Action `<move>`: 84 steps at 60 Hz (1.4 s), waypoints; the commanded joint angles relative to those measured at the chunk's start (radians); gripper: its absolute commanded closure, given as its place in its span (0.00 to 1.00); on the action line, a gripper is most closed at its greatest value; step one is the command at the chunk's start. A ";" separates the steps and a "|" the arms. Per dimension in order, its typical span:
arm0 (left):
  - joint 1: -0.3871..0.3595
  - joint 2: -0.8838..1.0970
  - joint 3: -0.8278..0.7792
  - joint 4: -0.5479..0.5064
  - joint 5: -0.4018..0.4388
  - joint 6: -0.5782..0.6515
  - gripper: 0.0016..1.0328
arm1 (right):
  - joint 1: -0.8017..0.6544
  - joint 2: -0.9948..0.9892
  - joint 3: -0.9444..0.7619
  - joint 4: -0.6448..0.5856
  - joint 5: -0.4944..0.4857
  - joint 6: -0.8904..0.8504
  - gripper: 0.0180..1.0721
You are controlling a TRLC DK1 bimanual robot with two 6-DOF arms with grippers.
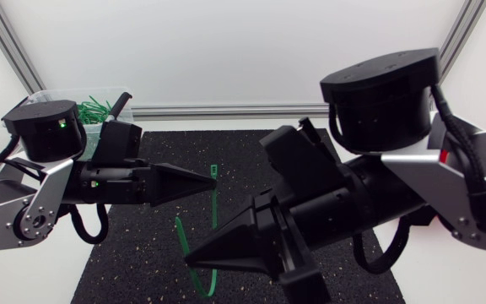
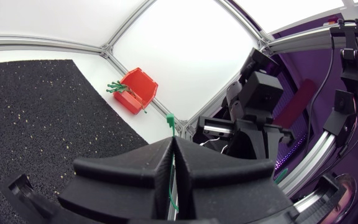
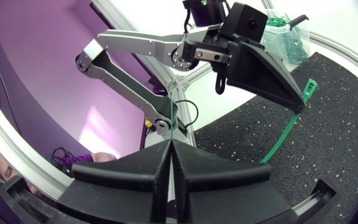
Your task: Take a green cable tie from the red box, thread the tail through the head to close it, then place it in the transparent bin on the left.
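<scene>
- Green cable tie (image 1: pixel 213 207) hung bowed above the black mat (image 1: pixel 142 253); left gripper (image 1: pixel 207 182) clamped it just below the head (image 1: pixel 213 172); right gripper (image 1: pixel 194 254) clamped the tail.
- Head lay ahead of the right gripper, apart from the tail; threading judged not yet done.
- The right wrist view showed the tail tip (image 3: pixel 169 118) projecting beyond the closed fingers; the left wrist view showed the red box (image 2: pixel 137 91).

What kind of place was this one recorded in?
Probably a lab bench workcell for robot assembly practice: a black speckled mat, a red box and a transparent bin of ties, and the left gripper and right gripper both shut on a green cable tie.
</scene>
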 commanded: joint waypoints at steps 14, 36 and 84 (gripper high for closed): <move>-0.065 -0.115 -0.094 0.062 -0.081 0.024 0.96 | -0.098 0.005 0.036 0.076 -0.130 0.458 0.95; -0.132 -0.243 -0.113 0.069 -0.185 -0.004 0.96 | -0.178 0.043 0.094 0.044 -0.246 0.723 0.95; -0.348 -0.481 0.003 -0.066 -0.462 -0.064 0.96 | -0.204 -0.075 0.267 -0.277 -0.329 0.781 0.95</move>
